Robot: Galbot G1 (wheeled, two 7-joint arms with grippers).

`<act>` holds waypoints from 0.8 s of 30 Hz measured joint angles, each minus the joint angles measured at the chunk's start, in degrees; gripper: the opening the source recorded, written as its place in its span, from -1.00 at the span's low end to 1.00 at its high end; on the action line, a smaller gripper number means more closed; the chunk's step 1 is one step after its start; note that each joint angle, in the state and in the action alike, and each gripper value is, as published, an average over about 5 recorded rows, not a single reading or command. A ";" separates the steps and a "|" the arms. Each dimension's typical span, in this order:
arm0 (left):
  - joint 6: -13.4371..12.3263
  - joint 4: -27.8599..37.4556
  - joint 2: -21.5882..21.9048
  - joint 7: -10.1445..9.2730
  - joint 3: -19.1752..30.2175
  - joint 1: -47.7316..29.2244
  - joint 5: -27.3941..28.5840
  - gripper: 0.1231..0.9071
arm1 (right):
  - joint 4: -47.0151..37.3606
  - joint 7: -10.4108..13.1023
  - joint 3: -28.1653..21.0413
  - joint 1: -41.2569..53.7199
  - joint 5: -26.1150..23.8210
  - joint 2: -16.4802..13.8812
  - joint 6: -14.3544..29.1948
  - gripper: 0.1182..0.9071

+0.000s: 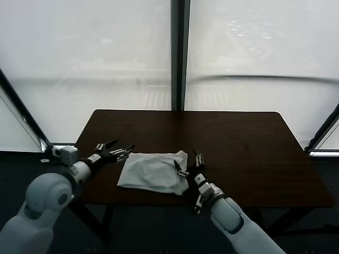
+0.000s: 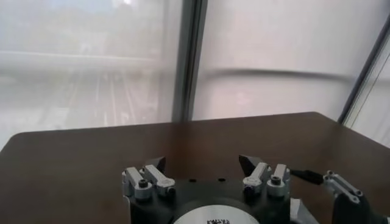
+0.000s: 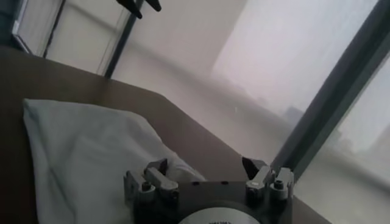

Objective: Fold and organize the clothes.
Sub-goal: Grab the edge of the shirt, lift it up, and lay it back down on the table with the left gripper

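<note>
The right gripper (image 1: 190,165) sat low at the near edge of the dark desk (image 1: 249,143), right at the T-shirt's (image 1: 153,172) right-hand edge, fingers (image 3: 255,167) spread open with nothing between them. The white T-shirt was folded into a rough, wrinkled rectangle, lying flat near the front of the desk, a bit left of center. Just beside its left corner, the left gripper (image 1: 117,149) hovered with its 2 fingers (image 2: 156,164) wide apart too, holding nothing. Farther back, the desk ran up to frosted windows (image 1: 106,53).
</note>
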 joint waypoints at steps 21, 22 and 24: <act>-0.35 1.01 0.72 0.10 -1.06 0.81 0.12 1.00 | 7.02 -5.24 6.10 -5.23 25.75 1.37 -2.73 1.00; -0.38 1.03 0.68 0.11 -1.09 0.96 0.18 1.00 | 6.51 -5.55 5.53 -4.57 26.12 1.54 -2.85 1.00; -0.44 1.06 0.58 0.13 -1.18 1.30 0.37 1.00 | 5.59 -6.17 4.38 -3.36 26.58 1.87 -2.94 1.00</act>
